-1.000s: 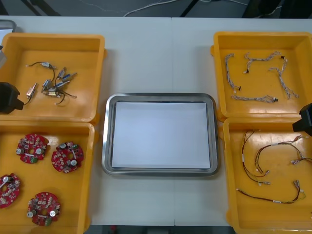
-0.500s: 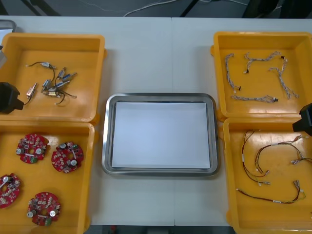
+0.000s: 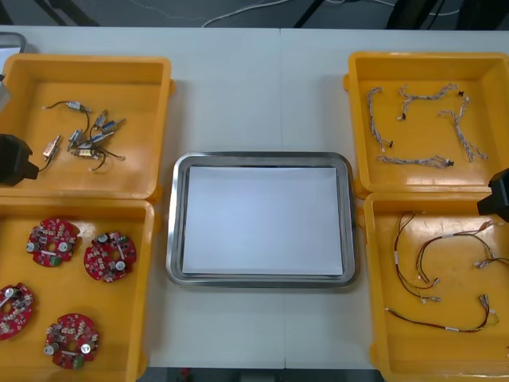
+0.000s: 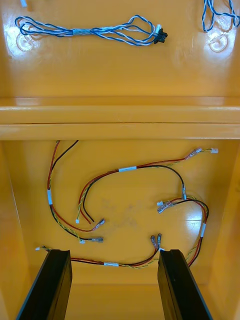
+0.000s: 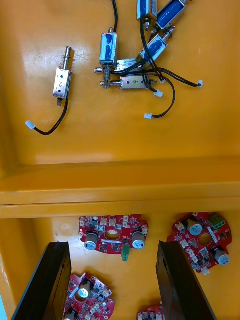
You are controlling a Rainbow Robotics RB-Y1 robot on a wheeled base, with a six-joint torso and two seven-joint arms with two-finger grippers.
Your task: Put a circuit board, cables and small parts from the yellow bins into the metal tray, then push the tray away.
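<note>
The metal tray point(image 3: 347, 239) sits mid-table with a white sheet inside. Several round red circuit boards point(image 3: 109, 256) lie in the near left yellow bin point(image 3: 148, 318), and small metal parts point(image 3: 90, 139) with black leads in the far left bin. My left gripper point(image 5: 112, 280) is open above the boards, with one board point(image 5: 113, 235) just beyond its fingers; the arm shows at the table's left edge point(image 3: 14, 159). My right gripper point(image 4: 114, 285) is open over the red and yellow cables point(image 4: 130, 200) in the near right bin. Twisted blue and white cables point(image 3: 417, 127) lie in the far right bin.
Bin walls point(image 4: 120, 117) separate the near and far bins on each side. Bare table point(image 3: 254, 95) lies beyond the tray between the far bins. The right arm shows at the table's right edge point(image 3: 499, 195).
</note>
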